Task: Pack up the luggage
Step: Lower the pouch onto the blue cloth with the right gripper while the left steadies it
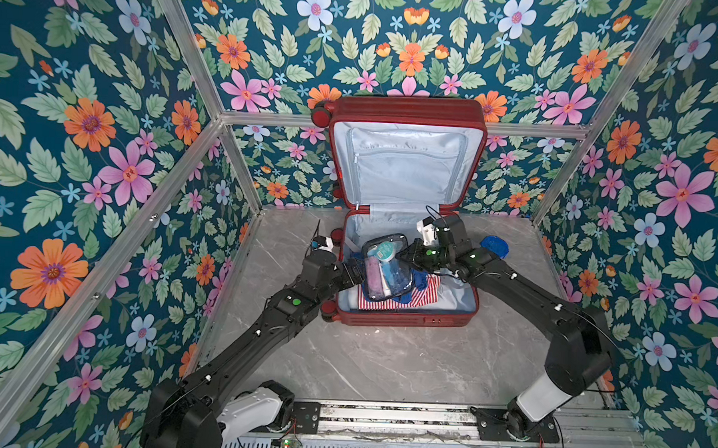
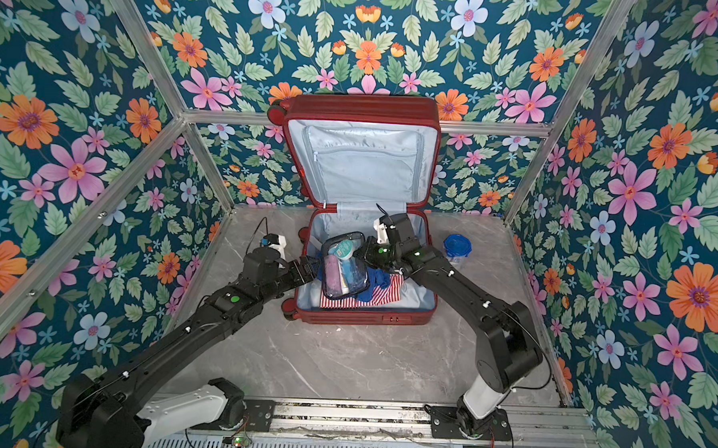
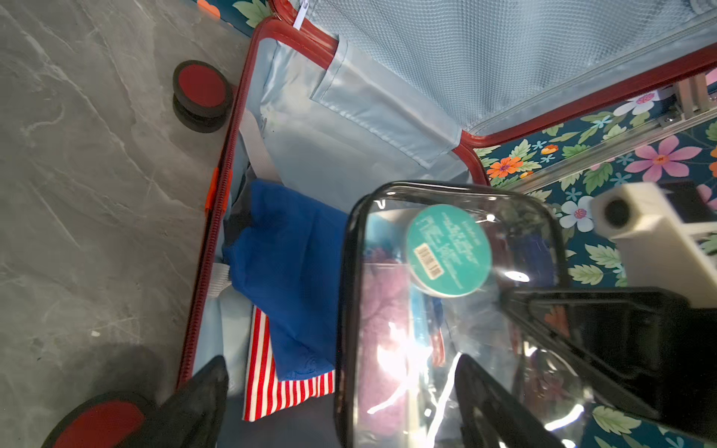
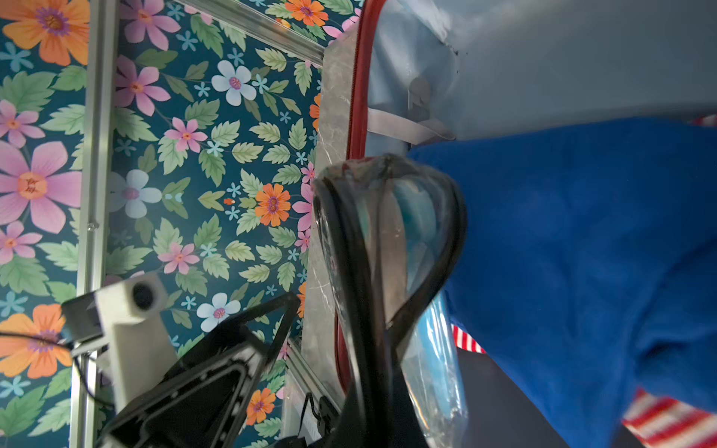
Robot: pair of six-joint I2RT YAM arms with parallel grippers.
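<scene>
The luggage (image 1: 403, 317) (image 2: 365, 317), a dark-red hard-shell suitcase, lies open on the grey marble table (image 1: 384, 367) with its lid standing upright against the flowered back wall; the pale blue lining is exposed in both halves. In the lower half of the luggage, toward its front wall, lies a red-and-white striped cloth (image 1: 420, 296) (image 3: 267, 372) with a blue cloth (image 3: 287, 279) (image 4: 582, 252) partly on top of it. Above these cloths, over the middle of the luggage, is a clear toiletry pouch (image 1: 382, 267) (image 2: 343, 270) (image 3: 446, 310) with black trim, tilted; a round teal tin (image 3: 448, 250) and a purple item show through its wall. The right gripper (image 1: 410, 252) (image 2: 368, 250) (image 4: 372, 407) reaches in over the right side of the luggage and its jaws are clamped tight on the pouch's black trim. The left gripper (image 1: 353, 274) (image 2: 305, 272) (image 3: 349, 403) reaches in over the left side of the luggage with its jaws spread wide; in the left wrist view one finger stands outside the pouch's edge and the other over its clear face, so the jaws straddle that edge. Whether either finger touches the pouch cannot be told. A clear tub with a blue lid (image 1: 493, 246) (image 2: 457, 246) stands on the table just beside the right wall of the luggage.
</scene>
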